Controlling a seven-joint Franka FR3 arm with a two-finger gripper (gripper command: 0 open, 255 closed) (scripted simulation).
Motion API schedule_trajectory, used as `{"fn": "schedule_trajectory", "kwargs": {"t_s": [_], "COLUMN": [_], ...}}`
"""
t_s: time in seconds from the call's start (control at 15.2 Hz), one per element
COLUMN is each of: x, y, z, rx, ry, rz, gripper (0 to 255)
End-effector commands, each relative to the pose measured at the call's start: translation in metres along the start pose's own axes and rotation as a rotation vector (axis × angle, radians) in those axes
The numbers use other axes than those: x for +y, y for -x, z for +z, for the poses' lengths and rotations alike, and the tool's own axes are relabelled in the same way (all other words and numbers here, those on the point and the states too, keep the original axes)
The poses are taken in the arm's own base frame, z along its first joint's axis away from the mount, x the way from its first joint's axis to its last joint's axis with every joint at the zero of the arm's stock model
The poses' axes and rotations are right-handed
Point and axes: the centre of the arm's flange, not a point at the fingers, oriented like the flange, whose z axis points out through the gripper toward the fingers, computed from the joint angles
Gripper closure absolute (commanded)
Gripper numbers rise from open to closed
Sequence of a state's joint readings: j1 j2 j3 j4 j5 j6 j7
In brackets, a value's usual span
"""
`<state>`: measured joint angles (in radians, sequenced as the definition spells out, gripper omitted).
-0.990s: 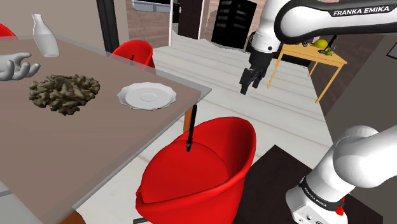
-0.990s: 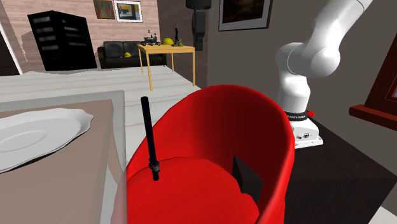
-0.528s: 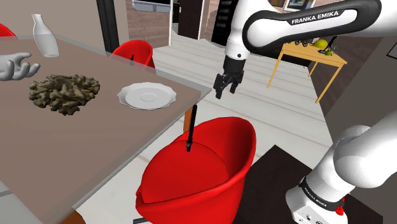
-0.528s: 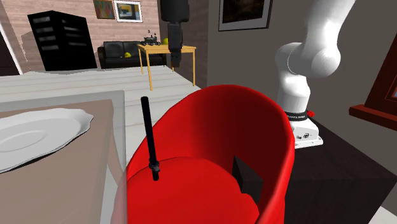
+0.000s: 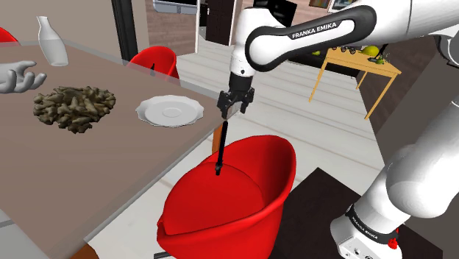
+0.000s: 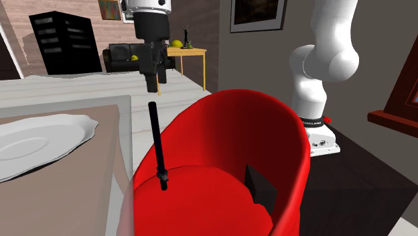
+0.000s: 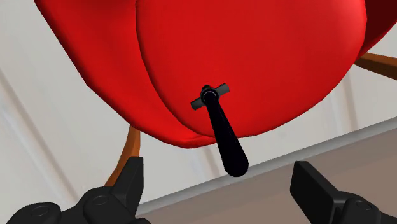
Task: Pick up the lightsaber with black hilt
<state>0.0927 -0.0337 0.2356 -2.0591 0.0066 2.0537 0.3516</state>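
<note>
The lightsaber (image 5: 221,151) is a thin, all-black rod standing almost upright with its lower end on the seat of a red chair (image 5: 246,195), beside the table edge. It appears in the second exterior view as the lightsaber (image 6: 157,144) in front of the red chair (image 6: 268,134). My gripper (image 5: 232,112) hangs just above the rod's top end, pointing down, open and holding nothing. The second exterior view has the gripper (image 6: 155,84) a short way over the rod's tip. In the wrist view the lightsaber (image 7: 219,127) points up between the parted fingers of the gripper (image 7: 221,184).
A glass-edged brown table (image 5: 110,158) stands close beside the chair, bearing a white plate (image 5: 170,110), a brown clump (image 5: 75,107), a white vase (image 5: 52,42) and a white hand shape (image 5: 18,77). Another red chair (image 5: 156,60) stands behind it. A yellow side table (image 5: 360,62) is farther off.
The arm has swung toward the shoulder view's left and lowered, bringing the gripper from over the floor to just above the lightsaber's top. The fingers stayed open; the lightsaber has not moved.
</note>
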Motion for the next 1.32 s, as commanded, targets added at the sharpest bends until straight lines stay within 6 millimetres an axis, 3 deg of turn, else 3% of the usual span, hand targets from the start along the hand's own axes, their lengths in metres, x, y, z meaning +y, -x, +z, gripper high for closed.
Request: {"fn": "schedule_trajectory", "kwargs": {"t_s": [0.0, 0.53, 0.66, 0.73, 1.25], "x": [-0.018, -0.018, -0.018, -0.018, -0.018], "y": [-0.018, -0.018, -0.018, -0.018, -0.018], "z": [0.013, 0.053, 0.053, 0.053, 0.053], "rx": [0.0, 0.0, 0.0, 0.0, 0.0], "ry": [-0.009, -0.009, -0.009, -0.009, -0.009], "rz": [0.013, 0.013, 0.013, 0.013, 0.013], "gripper": [0, 0, 0, 255, 255]}}
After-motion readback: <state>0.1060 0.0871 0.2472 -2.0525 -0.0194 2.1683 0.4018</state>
